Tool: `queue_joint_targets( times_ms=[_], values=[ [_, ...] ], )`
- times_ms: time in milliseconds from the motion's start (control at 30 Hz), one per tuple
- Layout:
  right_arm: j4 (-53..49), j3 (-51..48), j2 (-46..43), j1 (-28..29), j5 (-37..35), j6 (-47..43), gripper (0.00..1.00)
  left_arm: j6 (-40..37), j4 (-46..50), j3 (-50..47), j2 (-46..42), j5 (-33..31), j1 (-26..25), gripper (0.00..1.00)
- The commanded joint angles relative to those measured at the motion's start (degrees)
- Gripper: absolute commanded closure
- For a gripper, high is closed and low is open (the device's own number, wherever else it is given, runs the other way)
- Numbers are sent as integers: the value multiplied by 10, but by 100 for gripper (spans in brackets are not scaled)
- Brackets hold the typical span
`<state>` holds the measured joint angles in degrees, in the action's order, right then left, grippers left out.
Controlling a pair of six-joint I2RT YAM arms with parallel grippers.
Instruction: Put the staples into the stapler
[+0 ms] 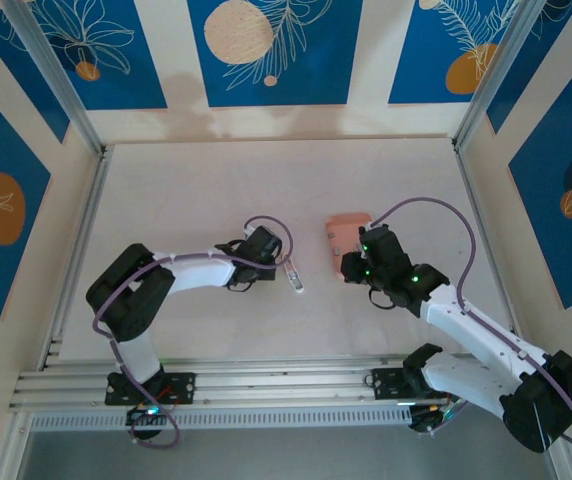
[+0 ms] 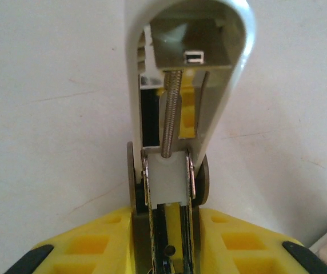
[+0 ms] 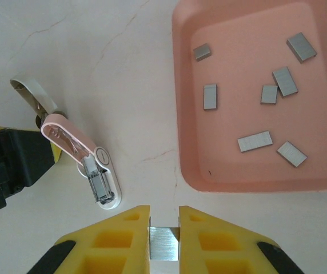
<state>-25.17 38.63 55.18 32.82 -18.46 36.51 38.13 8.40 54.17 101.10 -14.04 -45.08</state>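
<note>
A: Pale table [image 1: 216, 190]. Pink tray [image 3: 178, 114]?
B: Flat on table, ahead and right of right claw [image 3: 164, 220].
A: Left claw [image 2: 166, 216]?
B: Pinching open stapler [image 2: 169, 171] at hinge end.
A: Right claw?
B: Pinching staple strip [image 3: 164, 244] between fingertips. Right of stapler.
A: Loose staples [image 3: 254, 141]?
B: Seven, scattered in tray, apart from both claws.

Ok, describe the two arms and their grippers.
The left arm and right arm have white links and black joints, each with a purple cable. Green lights glow on the right one. The left gripper and right gripper have yellow, pocketed fingers edged black.
</note>
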Motion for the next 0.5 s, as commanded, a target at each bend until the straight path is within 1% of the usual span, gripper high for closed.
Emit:
queue_joint_targets(
  times_ms=[0,233,467],
  values=[
    [8,-8,-10,-5,14,-9,83,18,45,4,-5,-24,-16,72],
    [21,-9,-10,-6,22,-15,83,68,90,-26,-65,-57,-48,74],
    [34,-14,-7,-7,34,-19,83,147,101,-63,-111,-69,-94,74]
  ],
)
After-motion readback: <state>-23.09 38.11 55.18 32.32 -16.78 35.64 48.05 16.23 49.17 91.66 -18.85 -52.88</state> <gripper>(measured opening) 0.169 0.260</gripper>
